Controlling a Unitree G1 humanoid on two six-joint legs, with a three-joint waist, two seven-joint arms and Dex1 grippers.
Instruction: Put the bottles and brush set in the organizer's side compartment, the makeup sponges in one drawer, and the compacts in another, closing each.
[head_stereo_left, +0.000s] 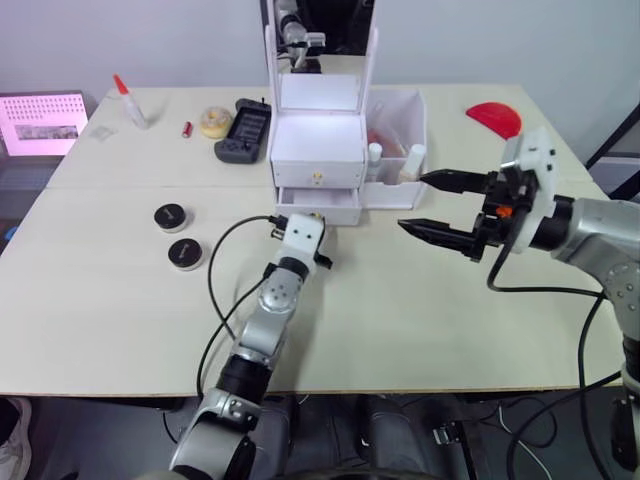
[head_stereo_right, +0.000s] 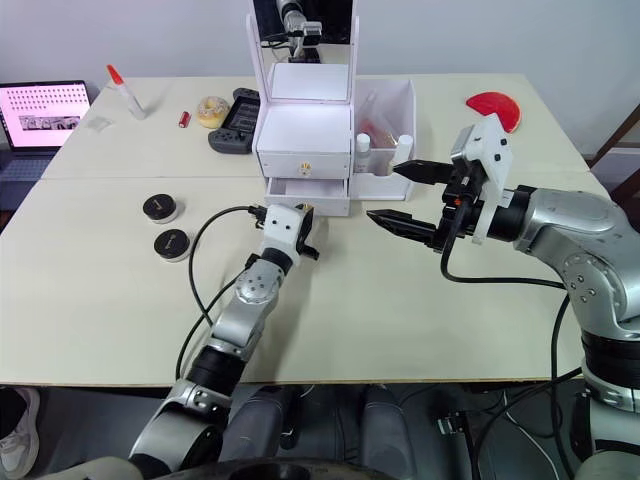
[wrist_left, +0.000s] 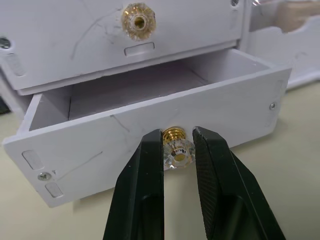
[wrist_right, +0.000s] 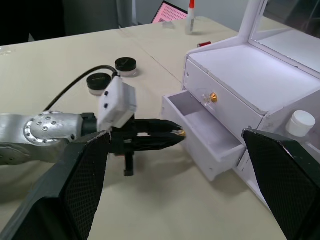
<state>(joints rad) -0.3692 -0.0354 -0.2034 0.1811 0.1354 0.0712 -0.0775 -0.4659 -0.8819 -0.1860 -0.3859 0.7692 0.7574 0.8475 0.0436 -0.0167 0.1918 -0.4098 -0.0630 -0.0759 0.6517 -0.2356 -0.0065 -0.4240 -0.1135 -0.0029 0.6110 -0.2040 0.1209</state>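
Left eye view: compacts (head_stereo_left: 178, 235) on worktop (head_stereo_left: 400, 320), well apart from organizer (head_stereo_left: 320, 150); right end effector (head_stereo_left: 428, 205) wide open, empty.
Left wrist view: left end effector (wrist_left: 178, 150) clamps knob (wrist_left: 176, 148) of open lower drawer (wrist_left: 150, 130).
Right wrist view: bottle cap (wrist_right: 301, 122) in side compartment.

No readable text anywhere. Laptop screen (head_stereo_right: 44, 116) shows pink page with rows of marks, perhaps a calendar, too small to read. Compacts (head_stereo_right: 161, 208) carry whitish lid marks, illegible. Bottle (head_stereo_right: 405, 145) label unreadable.
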